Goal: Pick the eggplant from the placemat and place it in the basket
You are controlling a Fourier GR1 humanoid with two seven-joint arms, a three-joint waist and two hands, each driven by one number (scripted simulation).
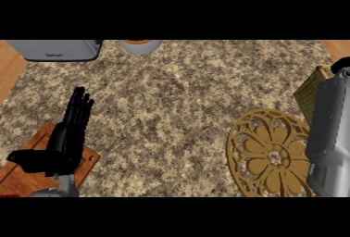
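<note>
The bench (184, 88) had a speckled, granite-like top in brown and cream, and strips of warm wood showed past it at the upper left and upper right corners. At the far edge stood a grey appliance (54, 50) with a small line of lettering on its front, too faint to read. Next to it sat a pale round vessel (141, 46), cut off by the frame.

The left hand (68, 134) showed at the lower left with its fingers straight and close together, pointing away from the robot, thumb out to the side, holding nothing. It lay above a reddish-brown wooden board (34, 159) at the bench's near left corner.

At the lower right lay a round golden placemat (263, 152) of openwork flower pattern. The grey right forearm (331, 134) crossed its right side and reached toward a woven tan basket (311, 90) at the right edge. The right hand (342, 67) was mostly out of view there, perhaps over the basket; its fingers could not be made out. The eggplant was not visible anywhere.
</note>
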